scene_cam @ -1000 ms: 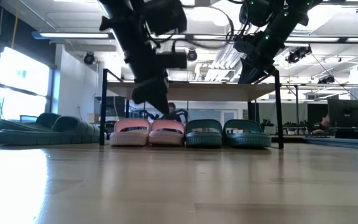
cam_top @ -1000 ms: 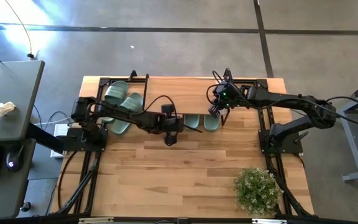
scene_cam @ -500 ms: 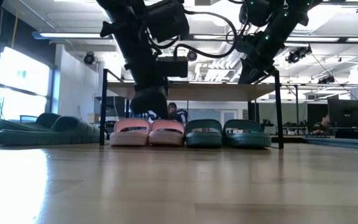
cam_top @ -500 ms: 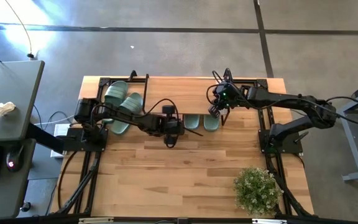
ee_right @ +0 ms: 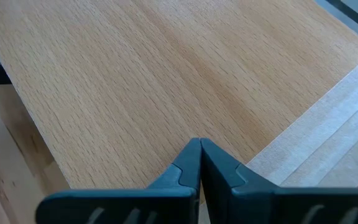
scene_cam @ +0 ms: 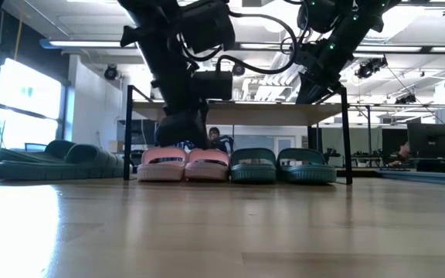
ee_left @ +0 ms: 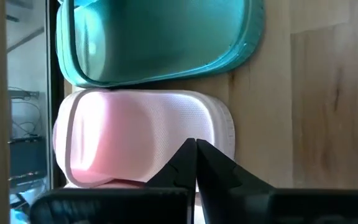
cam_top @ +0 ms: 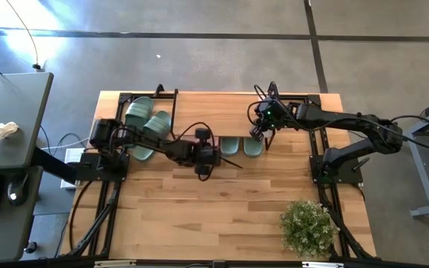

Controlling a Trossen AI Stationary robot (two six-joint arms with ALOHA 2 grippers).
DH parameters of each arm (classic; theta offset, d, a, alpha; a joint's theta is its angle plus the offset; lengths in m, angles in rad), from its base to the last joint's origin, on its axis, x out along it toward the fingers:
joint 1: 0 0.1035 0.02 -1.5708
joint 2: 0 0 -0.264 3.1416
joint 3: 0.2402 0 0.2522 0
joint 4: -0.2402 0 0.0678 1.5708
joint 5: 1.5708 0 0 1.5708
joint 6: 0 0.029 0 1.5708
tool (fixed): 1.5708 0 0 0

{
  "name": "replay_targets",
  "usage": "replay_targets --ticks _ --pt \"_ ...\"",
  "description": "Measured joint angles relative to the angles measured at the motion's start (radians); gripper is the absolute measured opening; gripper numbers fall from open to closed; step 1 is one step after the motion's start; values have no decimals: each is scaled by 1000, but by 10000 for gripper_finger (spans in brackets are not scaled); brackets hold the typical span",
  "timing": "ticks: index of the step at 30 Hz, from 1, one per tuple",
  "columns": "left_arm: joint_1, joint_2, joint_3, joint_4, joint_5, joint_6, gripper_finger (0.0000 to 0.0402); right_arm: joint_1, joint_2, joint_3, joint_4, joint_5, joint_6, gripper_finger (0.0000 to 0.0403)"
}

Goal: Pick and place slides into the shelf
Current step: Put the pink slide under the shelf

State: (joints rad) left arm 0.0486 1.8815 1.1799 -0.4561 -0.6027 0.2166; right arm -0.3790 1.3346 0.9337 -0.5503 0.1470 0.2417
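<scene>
Four slides sit in a row under the shelf [scene_cam: 238, 113] — pink pair [scene_cam: 184, 164] on the left, a green pair [scene_cam: 283, 165] on the right, heels toward the near side. The second green pair [cam_top: 144, 126] lies on the table's far-left corner, outside the shelf. Left gripper [ee_left: 196, 145], fingers pressed together and holding nothing, hangs over the heel of a pink slide [ee_left: 143, 137]. Right gripper [ee_right: 199, 144] — fingers also together, empty — is above the shelf's plank top [ee_right: 166, 81].
</scene>
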Motion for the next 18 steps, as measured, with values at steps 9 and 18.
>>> replay_targets --ticks 9,18 --pt "-100 -6 34 -58 -106 45 0 0 0 0 2 2 0 0" --pt "-179 -8 12 -236 54 -68 0 0 0 0 2 2 0 0"
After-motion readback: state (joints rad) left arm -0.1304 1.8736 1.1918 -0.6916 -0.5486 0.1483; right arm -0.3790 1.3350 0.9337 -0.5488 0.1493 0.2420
